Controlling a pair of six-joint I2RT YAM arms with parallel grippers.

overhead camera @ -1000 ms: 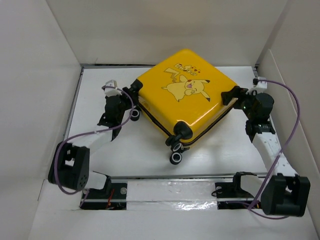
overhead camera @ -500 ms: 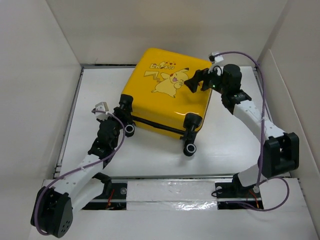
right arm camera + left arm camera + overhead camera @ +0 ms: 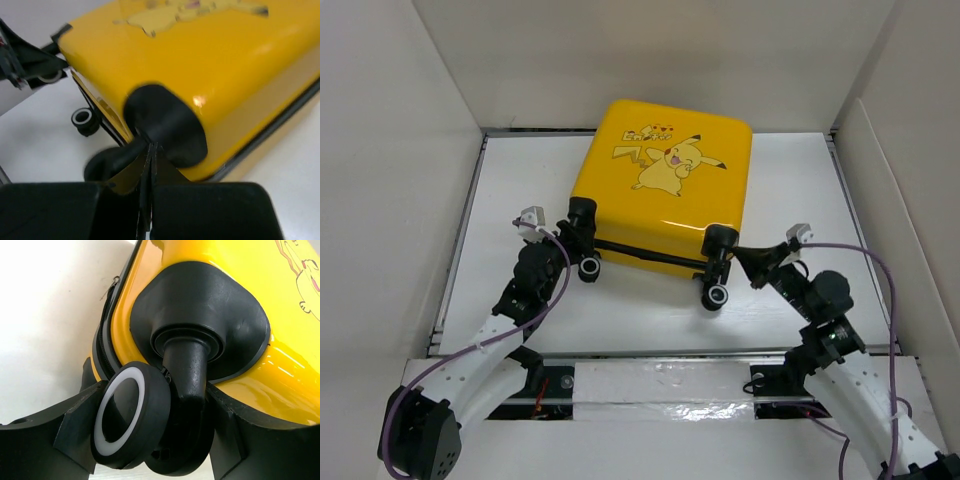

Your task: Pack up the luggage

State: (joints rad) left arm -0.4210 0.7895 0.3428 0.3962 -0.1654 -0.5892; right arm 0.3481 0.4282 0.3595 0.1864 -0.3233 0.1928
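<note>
The luggage (image 3: pixel 665 185), a yellow hard-shell case with a cartoon print, lies flat and closed on the white table, its wheeled side towards the arms. My left gripper (image 3: pixel 575 250) is closed round the near-left wheel (image 3: pixel 130 420). One finger (image 3: pixel 75 425) presses the wheel and the other sits against the caster stem, so my left gripper (image 3: pixel 155 415) holds the wheel. My right gripper (image 3: pixel 748 258) is shut with nothing between its fingers. In the right wrist view, my right gripper (image 3: pixel 151 150) has its tips at the black caster mount (image 3: pixel 170 125) of the near-right wheel (image 3: pixel 717 294).
White walls (image 3: pixel 400 150) enclose the table on the left, back and right. A rail (image 3: pixel 660 385) with the arm bases runs along the near edge. Purple cables (image 3: pixel 880 270) loop from both arms. Bare table (image 3: pixel 640 315) lies between the luggage and the rail.
The luggage has turned so its wheeled side faces the near edge. My right arm swung from the case's far right side down to the near-right wheel and shut. My left gripper kept its wheel.
</note>
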